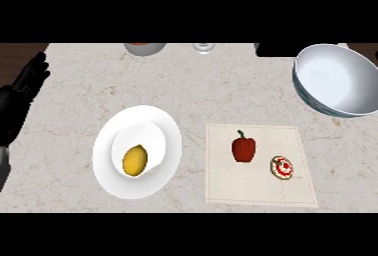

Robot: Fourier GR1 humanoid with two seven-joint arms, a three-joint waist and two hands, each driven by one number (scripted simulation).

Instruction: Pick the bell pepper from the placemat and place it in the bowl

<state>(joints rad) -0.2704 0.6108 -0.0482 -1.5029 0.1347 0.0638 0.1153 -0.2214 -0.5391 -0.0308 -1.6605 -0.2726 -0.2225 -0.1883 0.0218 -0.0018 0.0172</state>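
Bare counter (221, 90) lies open between placemat (260, 165) and bowl (336, 80); a small tart (282, 167) sits just beside the bell pepper (244, 149).

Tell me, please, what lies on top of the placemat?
On the placemat lie a red bell pepper and, to its right, a small round red-and-white item that I cannot identify. What is under them is covered.

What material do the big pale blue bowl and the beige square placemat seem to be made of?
The big pale blue bowl looks like glazed ceramic or enamel: smooth, slightly shiny inside, with a thin patterned rim. The beige square placemat looks like woven cloth: matte, flat, with a faint stitched border. Neither look settles it for certain.
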